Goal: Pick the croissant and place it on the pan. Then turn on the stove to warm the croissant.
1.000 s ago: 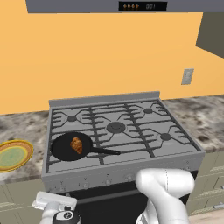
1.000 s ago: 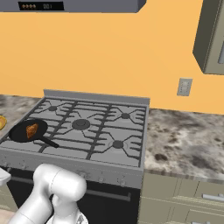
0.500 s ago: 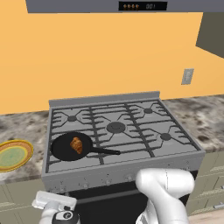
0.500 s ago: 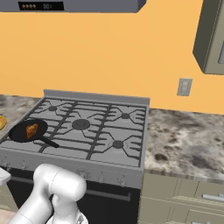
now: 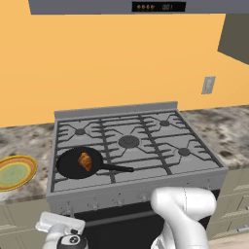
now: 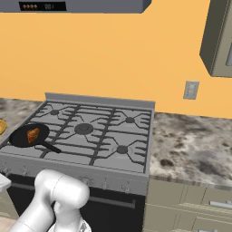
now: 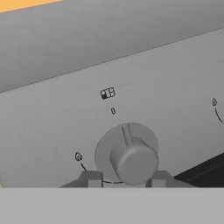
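In the hand view the two dark finger tips of the gripper stand apart at the bottom, one on each side of a round grey metal knob on the front panel of the stove; the jaws are open about as wide as the knob, and I cannot tell if the tips touch it. The raised bar of the knob points to about 12 o'clock. A small flame mark is printed at 9 o'clock from the knob.

In the left base view the small golden-brown crescent croissant lies inside the round black shallow pan, which sits on the front left burner of the grey metal gas stove, its thin handle pointing to 3 o'clock. A yellow-rimmed green plate rests on the speckled stone counter at 9 o'clock from the pan
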